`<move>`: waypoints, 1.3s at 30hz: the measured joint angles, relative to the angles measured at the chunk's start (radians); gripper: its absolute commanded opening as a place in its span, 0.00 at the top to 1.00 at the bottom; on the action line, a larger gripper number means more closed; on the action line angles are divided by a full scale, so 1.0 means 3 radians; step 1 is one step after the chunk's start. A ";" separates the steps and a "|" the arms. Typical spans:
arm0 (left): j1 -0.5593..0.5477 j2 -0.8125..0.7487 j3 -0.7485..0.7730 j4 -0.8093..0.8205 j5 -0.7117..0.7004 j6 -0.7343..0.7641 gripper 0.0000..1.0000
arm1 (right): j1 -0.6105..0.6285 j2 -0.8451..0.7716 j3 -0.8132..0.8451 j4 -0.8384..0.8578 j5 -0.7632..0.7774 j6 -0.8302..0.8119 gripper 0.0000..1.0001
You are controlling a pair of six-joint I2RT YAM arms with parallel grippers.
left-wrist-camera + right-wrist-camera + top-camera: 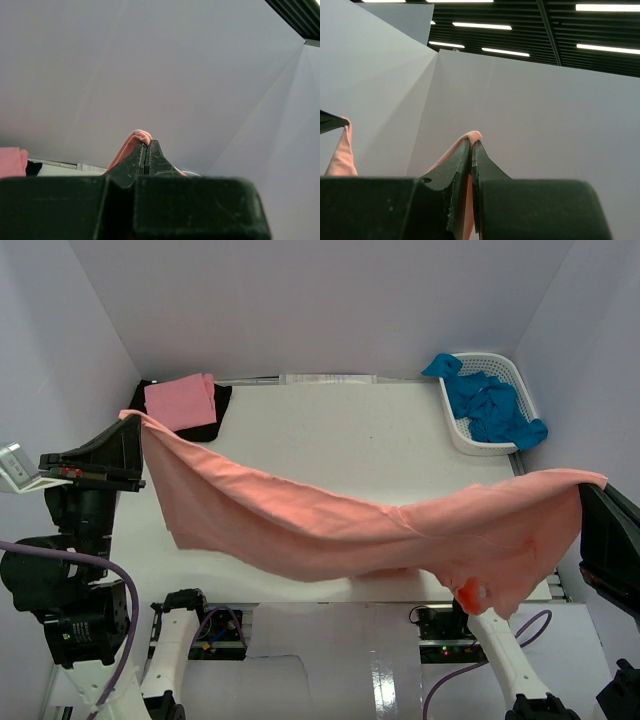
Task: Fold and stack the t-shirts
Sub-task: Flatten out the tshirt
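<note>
The large salmon-coral t-shirt (pixel 330 525) hangs stretched in the air between my two grippers, sagging over the table's near half. My left gripper (pixel 133 420) is shut on its left corner; the cloth pokes above the closed jaws in the left wrist view (pixel 135 140). My right gripper (pixel 592 483) is shut on its right corner, cloth showing at the fingertips in the right wrist view (pixel 472 136). A folded lighter pink t-shirt (pixel 180 400) lies on a folded black t-shirt (pixel 212 420) at the back left. Bright blue t-shirts (pixel 492 405) fill the basket.
A white lattice basket (pixel 468 438) stands at the back right corner of the white table (pixel 340 430). White walls close in the back and both sides. The arm bases and cables sit at the near edge.
</note>
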 measured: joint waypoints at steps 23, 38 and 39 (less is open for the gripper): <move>-0.0001 -0.0089 -0.1146 -0.0043 -0.0263 -0.0234 1.00 | 0.0001 0.0364 -0.0997 0.0189 -0.0094 0.0813 0.92; -0.0036 0.1783 -0.1518 0.0084 -0.0031 -0.0512 1.00 | -0.0004 0.2347 -0.1364 -0.0459 -0.0174 0.0917 0.92; -0.0045 0.2104 -0.1382 0.0121 0.0008 -0.0521 1.00 | -0.0001 0.2597 -0.1228 -0.0429 -0.0211 0.0914 0.92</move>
